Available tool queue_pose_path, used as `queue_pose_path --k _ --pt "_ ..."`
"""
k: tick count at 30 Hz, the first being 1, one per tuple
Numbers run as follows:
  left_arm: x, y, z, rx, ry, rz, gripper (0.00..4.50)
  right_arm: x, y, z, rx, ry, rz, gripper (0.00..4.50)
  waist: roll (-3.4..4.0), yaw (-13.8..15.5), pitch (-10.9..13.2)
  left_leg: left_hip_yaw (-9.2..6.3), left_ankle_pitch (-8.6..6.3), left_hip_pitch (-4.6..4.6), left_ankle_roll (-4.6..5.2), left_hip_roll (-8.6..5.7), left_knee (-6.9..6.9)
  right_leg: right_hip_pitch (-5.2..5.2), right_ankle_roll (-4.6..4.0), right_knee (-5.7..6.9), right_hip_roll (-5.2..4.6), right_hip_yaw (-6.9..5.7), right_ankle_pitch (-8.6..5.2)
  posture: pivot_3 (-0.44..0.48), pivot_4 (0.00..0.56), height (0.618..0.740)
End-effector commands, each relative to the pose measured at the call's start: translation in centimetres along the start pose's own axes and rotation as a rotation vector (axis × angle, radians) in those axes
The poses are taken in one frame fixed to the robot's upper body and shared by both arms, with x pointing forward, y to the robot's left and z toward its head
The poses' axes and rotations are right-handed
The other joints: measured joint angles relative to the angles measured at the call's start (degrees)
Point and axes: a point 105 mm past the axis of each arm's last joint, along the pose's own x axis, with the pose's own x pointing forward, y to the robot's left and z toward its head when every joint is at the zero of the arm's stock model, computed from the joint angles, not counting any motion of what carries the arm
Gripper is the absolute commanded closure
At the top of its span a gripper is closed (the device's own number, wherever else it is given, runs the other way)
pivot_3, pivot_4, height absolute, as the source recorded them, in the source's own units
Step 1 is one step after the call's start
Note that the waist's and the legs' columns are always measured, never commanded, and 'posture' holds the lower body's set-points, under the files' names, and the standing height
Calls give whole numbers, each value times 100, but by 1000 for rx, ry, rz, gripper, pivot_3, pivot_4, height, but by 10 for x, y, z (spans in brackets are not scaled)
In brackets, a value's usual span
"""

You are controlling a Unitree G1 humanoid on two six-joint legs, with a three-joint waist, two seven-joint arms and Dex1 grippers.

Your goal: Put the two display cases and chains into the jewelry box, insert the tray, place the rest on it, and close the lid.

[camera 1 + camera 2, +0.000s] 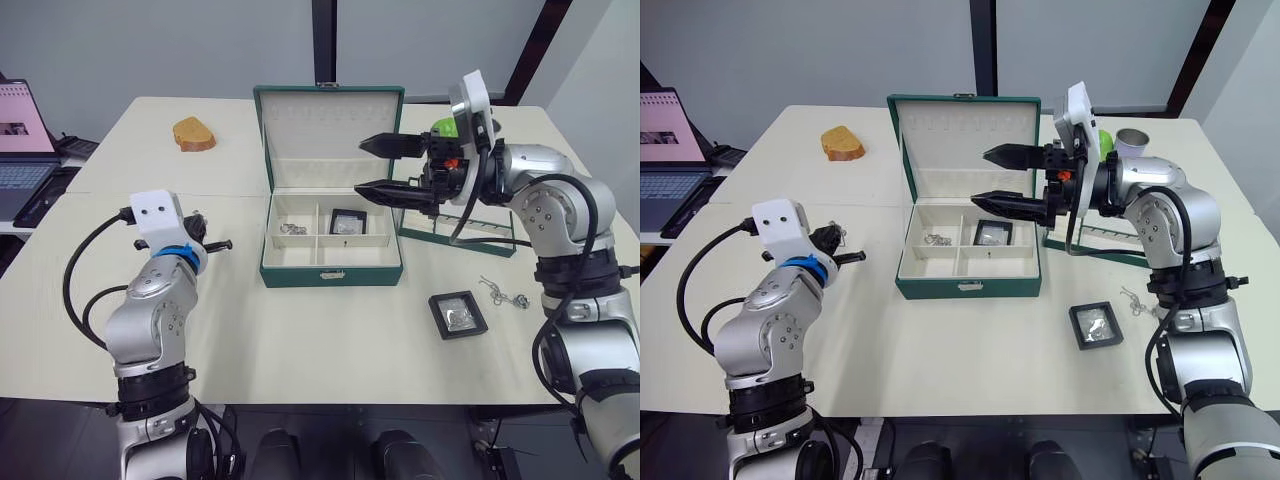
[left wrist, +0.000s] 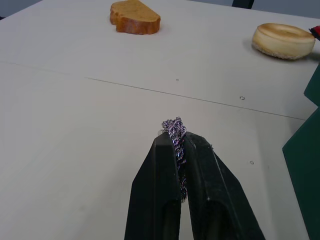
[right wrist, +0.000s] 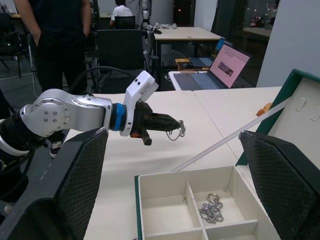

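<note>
The left claw point(image 1: 222, 245) is clenched on a chain point(image 2: 174, 131), lifted off the bench point(image 1: 300, 340) — ready, I'd say, for the jewelry box point(image 1: 331, 272). Above its compartments the right claw point(image 1: 379, 167) hangs released; one display case point(image 1: 347, 222) lies inside, the other display case point(image 1: 458, 314) outside.

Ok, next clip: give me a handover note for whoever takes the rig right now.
Left gripper: shut on a chain, held above the table left of the jewelry box.
Right gripper: open, empty, above the box's right side.
Done: lid up; one display case and one chain heap in the box.
Left: second display case and chain lie on the table to the right; tray sits behind the right arm. Then insert the tray, load the rest, close.
</note>
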Motion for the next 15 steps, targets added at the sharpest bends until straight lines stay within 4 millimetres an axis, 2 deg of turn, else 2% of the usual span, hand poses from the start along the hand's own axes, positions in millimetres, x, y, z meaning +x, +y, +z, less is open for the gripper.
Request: queue_pose_path --k 1,7,11,15 --pt "-8 -7 24 26 -69 -37 4473 -1 1 23 -80 -43 9 0 0 0 1 0 0 0 0 0 0 0 0 -2 0 0 0 0 150 740" --pt "-25 -17 42 143 -83 -203 4473 -6 6 26 -85 -41 22 0 -2 -3 4 0 0 0 0 1 -6 -1 0 -7 0 1 0 0 150 740" --pt "-35 -20 64 221 -96 -361 4473 -14 13 23 -78 -32 23 0 -2 0 4 0 0 1 -1 1 -20 -2 0 -13 0 -1 0 0 150 740" --pt "-47 -39 79 277 -112 -585 4473 -22 20 19 -62 -20 8 0 -4 2 8 -1 1 3 -2 -2 -58 -3 0 -20 -2 -3 0 0 150 740"
